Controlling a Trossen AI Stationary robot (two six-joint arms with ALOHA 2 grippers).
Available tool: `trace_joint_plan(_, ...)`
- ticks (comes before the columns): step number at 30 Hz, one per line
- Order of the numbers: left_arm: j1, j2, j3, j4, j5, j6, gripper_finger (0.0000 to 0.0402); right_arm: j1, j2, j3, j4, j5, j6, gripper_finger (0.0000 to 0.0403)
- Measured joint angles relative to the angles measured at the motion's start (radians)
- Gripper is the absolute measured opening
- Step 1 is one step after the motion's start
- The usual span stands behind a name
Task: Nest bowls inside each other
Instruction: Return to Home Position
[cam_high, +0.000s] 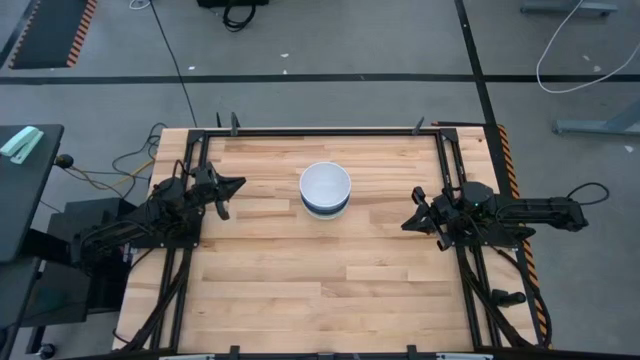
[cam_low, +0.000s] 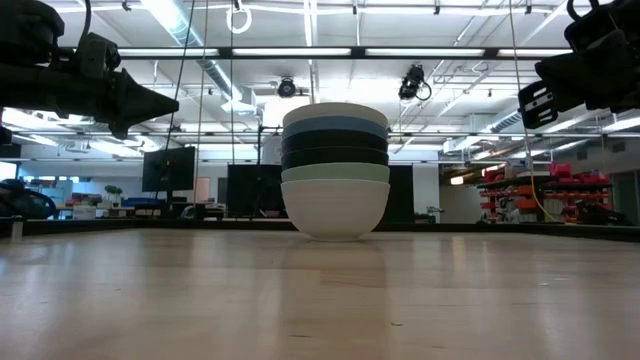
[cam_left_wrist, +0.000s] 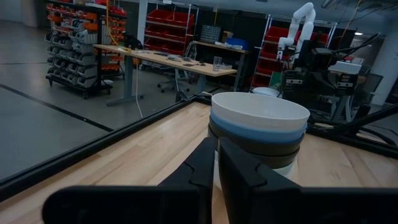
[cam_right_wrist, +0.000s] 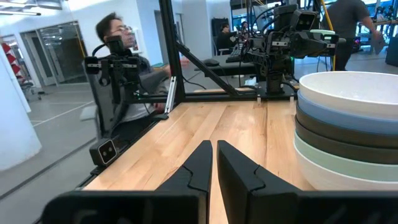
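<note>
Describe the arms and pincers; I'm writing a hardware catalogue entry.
The left arm and right arm are black jointed links. The left pincer and right pincer each end in two flat, tapering black fingers. A black cable loops behind the right arm.

The bowls (cam_low: 335, 170) run white, mint, black, black, blue, white.

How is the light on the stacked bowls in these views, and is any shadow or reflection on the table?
Low view: ceiling lights shine behind the bowl stack, whose faint reflection lies on the table. High view: even light, no strong shadow around it. Left wrist view: the top white bowl is brightly lit.
</note>
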Motion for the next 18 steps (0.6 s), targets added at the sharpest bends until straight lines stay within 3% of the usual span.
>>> trace_joint_plan(18, 0.0, 0.0, 0.0, 0.0, 0.0, 0.0, 0.0033, 0.0, 0.0, 0.0, 0.0, 0.0, 0.0, 0.0032)
